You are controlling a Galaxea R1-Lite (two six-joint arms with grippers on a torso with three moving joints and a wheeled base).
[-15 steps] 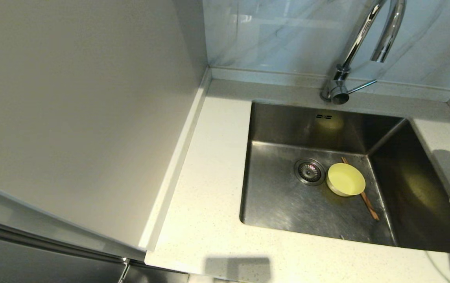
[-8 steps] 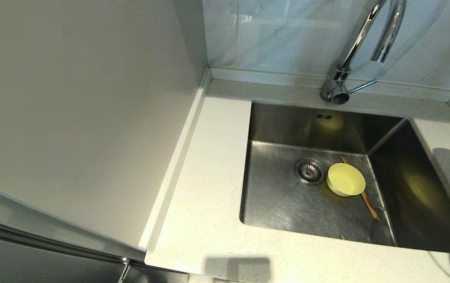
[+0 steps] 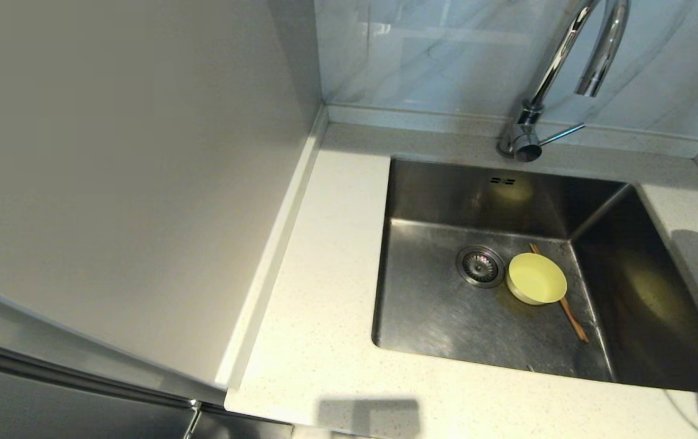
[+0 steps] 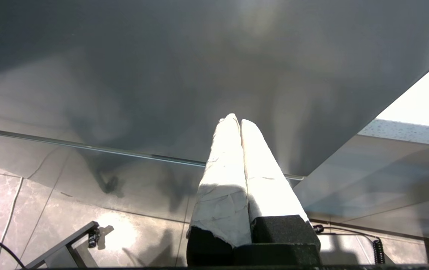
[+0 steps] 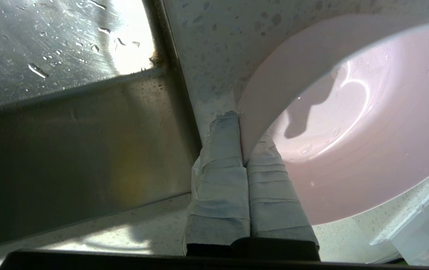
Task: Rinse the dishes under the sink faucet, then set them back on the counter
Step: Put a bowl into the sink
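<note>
Speckled counter surrounds the sink, where the yellow bowl and chopsticks lie beside the drain, apparently not yet returned. At the counter's right edge, the right gripper pinches the pink bowl rim. The left gripper hangs closed, empty.

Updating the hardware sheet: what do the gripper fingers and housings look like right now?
Both grippers look alike. The left gripper and the right gripper each have two long tapered fingers wrapped in creased white tape, mounted on black block housings. No markings or cables visible on them.
</note>
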